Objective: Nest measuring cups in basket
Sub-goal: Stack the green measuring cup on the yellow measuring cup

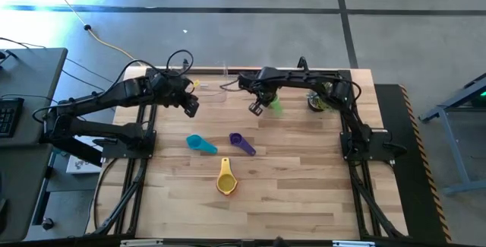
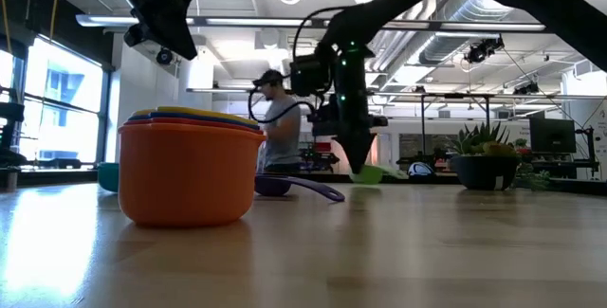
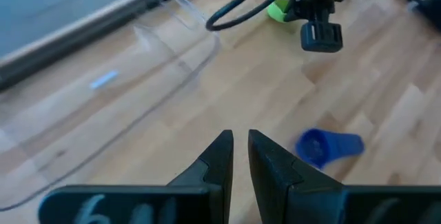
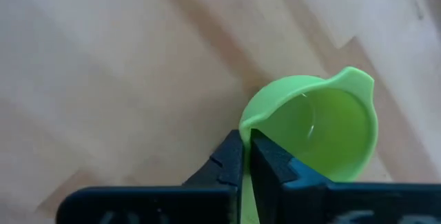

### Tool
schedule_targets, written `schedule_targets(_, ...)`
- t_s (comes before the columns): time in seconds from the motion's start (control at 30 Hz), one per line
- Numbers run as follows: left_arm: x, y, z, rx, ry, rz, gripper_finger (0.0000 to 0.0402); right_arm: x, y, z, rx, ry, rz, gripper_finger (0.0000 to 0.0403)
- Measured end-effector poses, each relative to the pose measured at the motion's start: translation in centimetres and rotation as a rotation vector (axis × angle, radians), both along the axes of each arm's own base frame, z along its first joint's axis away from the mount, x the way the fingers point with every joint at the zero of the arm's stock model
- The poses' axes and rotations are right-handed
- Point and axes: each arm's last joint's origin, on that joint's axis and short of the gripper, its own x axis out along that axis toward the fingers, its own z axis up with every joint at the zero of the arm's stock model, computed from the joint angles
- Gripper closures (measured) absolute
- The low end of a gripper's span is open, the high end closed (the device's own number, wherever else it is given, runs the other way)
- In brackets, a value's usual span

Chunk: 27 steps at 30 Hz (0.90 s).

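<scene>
The green cup (image 4: 324, 127) is pinched at its rim by the right gripper (image 4: 246, 156) — jaws closed on the thin wall — at upper centre of the high view. The basket (image 1: 215, 89) lies just left of it, nearer the left gripper (image 3: 238, 156), whose jaws are narrow and hold nothing.

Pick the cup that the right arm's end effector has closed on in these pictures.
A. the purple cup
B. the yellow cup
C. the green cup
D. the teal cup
C: in the right wrist view the right end effector is pinched on the rim of the green cup, while the teal cup, purple cup and yellow cup lie untouched nearer the table's middle.
</scene>
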Motion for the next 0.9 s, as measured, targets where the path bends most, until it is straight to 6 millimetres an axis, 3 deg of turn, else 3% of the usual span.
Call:
schedule_targets(0.2, 0.2, -0.4, 0.0, -0.066, -0.028, -0.025, 0.0367, 1.0, 3.2, 2.4, -0.042, -0.013, 0.014, 0.0401)
schedule_targets(0.57, 0.6, -2.4, -0.2, -0.165, -0.031, -0.081, 0.0367, 2.9, 8.5, 10.2, -0.184, -0.137, -0.006, 0.0402)
schedule_targets(0.9, 1.4, -4.6, -1.1, -0.226, 0.045, -0.148, 0.0367, 2.4, 12.8, 17.1, -0.284, -0.279, -0.064, 0.0402)
